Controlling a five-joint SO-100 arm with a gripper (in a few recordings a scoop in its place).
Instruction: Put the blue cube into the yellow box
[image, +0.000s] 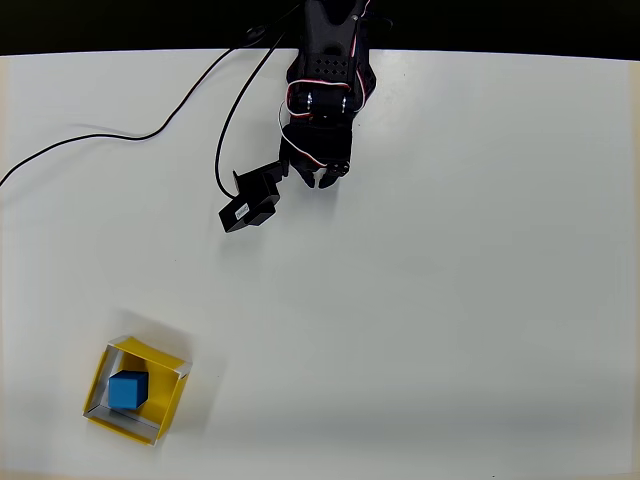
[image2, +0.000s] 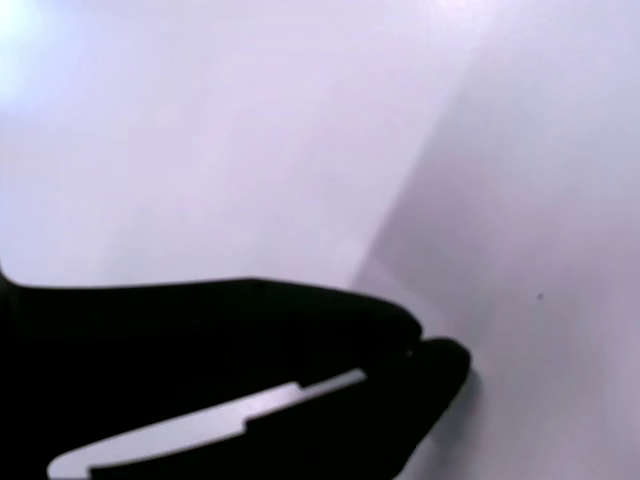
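Black gripper (image2: 425, 350), fingertips together and holding nothing, rests near the white table (image: 450, 300) top edge; blue cube (image: 128, 390) sits inside yellow box (image: 165, 400), well apart.

Top-down overhead; close wrist view

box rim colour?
Pale whitish, on yellow walls; the yellow box shows best in the overhead view, with the blue cube inside.

Black arm (image: 322, 90), red-and-white wires, black cables, black hand (image: 318, 178).
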